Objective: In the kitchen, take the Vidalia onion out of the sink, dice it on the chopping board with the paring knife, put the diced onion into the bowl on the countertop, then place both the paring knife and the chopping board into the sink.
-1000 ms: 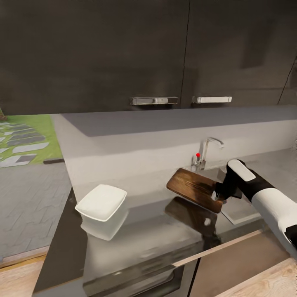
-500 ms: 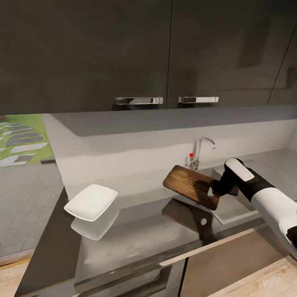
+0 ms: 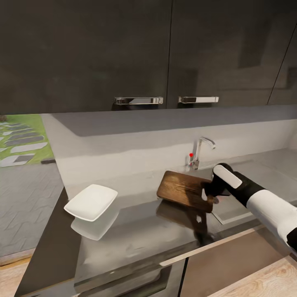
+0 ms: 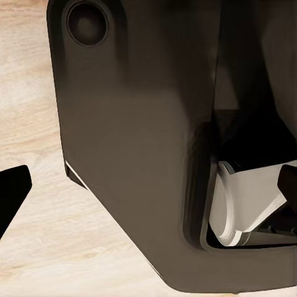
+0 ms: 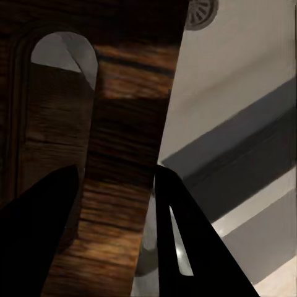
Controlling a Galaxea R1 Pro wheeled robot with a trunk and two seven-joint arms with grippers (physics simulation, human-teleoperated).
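My right gripper (image 3: pixel 210 193) is shut on the handle end of the brown wooden chopping board (image 3: pixel 183 189). It holds the board low and nearly flat over the grey countertop (image 3: pixel 136 235), at the left edge of the sink (image 3: pixel 237 214). In the right wrist view the gripper (image 5: pixel 114 178) clamps the strip of chopping board (image 5: pixel 117 93) between its slot hole and its end edge. Beside the board there lies the sink floor (image 5: pixel 247 74) with its round drain (image 5: pixel 201 11). The white bowl (image 3: pixel 90 202) stands on the countertop at the far left. My left gripper (image 4: pixel 148 185) hangs open beside my dark base.
The chrome tap (image 3: pixel 202 149) with its red knob (image 3: pixel 191 155) rises behind the board. Dark wall cabinets (image 3: pixel 140 53) hang overhead. The counter's pale front edge (image 3: pixel 206 246) runs below the board. Light wood floor (image 4: pixel 37 93) lies under the left arm.
My right arm has drawn the board left and down, and it now lies flatter and closer to the countertop. Earlier the head camera also panned, which shifted the whole scene left.
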